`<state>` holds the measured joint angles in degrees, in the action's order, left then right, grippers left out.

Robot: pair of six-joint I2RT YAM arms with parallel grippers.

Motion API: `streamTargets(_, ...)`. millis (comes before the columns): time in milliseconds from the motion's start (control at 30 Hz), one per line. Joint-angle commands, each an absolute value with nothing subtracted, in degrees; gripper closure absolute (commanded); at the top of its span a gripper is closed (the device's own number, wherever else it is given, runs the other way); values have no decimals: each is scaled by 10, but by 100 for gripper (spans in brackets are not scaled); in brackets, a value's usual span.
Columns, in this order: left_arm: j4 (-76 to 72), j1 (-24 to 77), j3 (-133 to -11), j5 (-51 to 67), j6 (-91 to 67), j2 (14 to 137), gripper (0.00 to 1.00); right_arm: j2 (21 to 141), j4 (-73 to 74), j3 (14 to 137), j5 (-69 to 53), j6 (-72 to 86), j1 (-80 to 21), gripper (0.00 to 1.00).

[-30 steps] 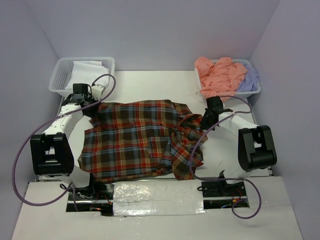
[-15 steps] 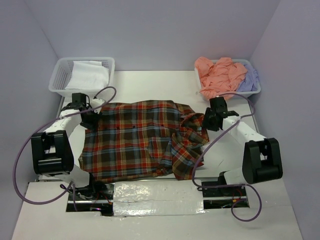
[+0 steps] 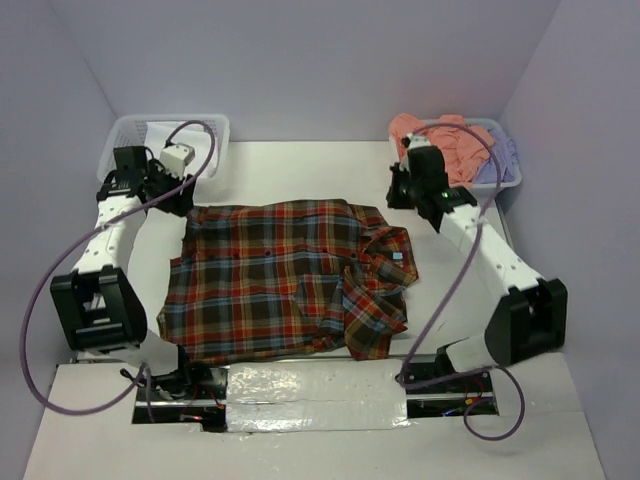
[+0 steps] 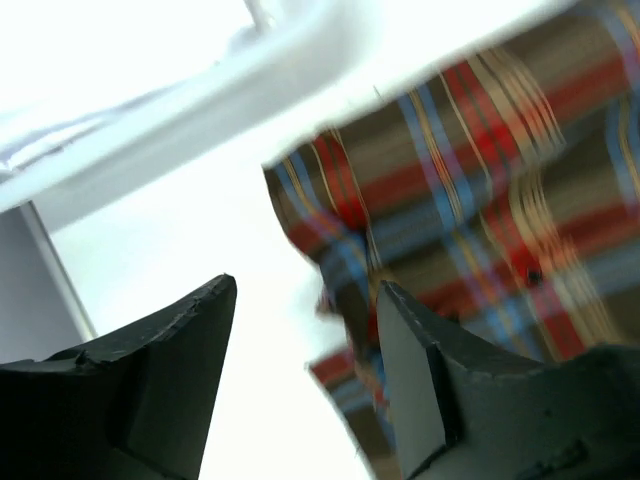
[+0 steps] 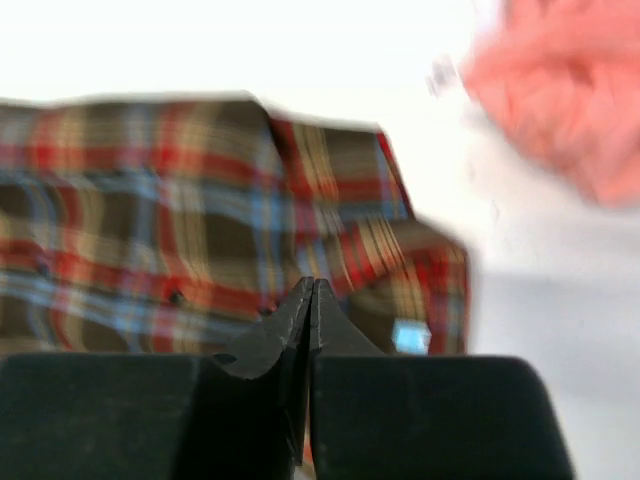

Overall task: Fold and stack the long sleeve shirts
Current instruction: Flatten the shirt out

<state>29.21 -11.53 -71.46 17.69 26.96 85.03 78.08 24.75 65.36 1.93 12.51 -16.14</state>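
1. Top external: plaid shirt lies spread mid-counter, right side rumpled; bare counter runs along its far edge, between two baskets.
2. Left wrist alone shows left gripper spread, empty, at the shirt's corner; right wrist — right gripper pressed together, pinching nothing; pink shirt beyond.

High rear overview, two close wrist views (blurred); plaid shirt in all.

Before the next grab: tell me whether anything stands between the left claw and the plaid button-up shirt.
Nothing visible does. The open left claw hangs over the white table beside the far left corner of the red-brown-blue plaid cloth shirt; the white lattice basket sits behind it, not between.
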Motion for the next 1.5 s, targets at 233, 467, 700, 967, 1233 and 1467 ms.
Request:
streamTargets(233,209,-105,-771,108,94,1016,24,1093,338,912,52,146,-180,65)
streamTargets(467,167,-96,-764,103,76,1056,21,1227,389,1007,95,152,-185,36)
streamTargets(700,157,-94,-765,111,62,1105,22,1343,466,1122,97,182,-185,28)
streamTargets(967,158,-94,-761,160,57,1128,78,1317,432,1090,79,169,-188,95)
streamTargets(1233,139,-98,-765,206,121,1014,100,1174,336,972,82,120,-187,100)
streamTargets(1467,209,-105,-759,269,227,918,100,906,166,755,41,121,-188,100)
